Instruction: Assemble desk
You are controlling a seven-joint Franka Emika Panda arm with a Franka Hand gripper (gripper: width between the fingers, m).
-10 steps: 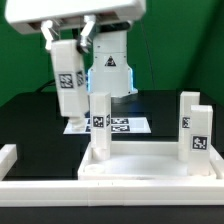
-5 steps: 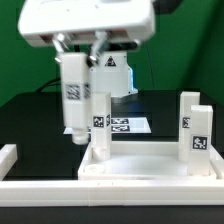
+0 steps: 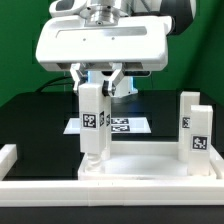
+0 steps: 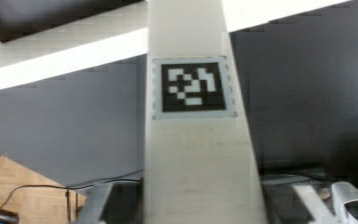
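The two-finger gripper [image 3: 99,80] pinches one short white square plastic leg [image 3: 93,122] hanging at its 6 o'clock. Four legs visible, one large white rimmed plastic tabletop [image 3: 150,165].

No readable text; only tag patterns on legs [image 3: 92,120].

My gripper [image 3: 100,82] hangs under a broad, boxy white housing [image 3: 102,45] with rounded edges. Above the housing sits a grey cylindrical wrist joint. Below the housing, my fingers [image 3: 82,76] are pale metal with dark fittings.
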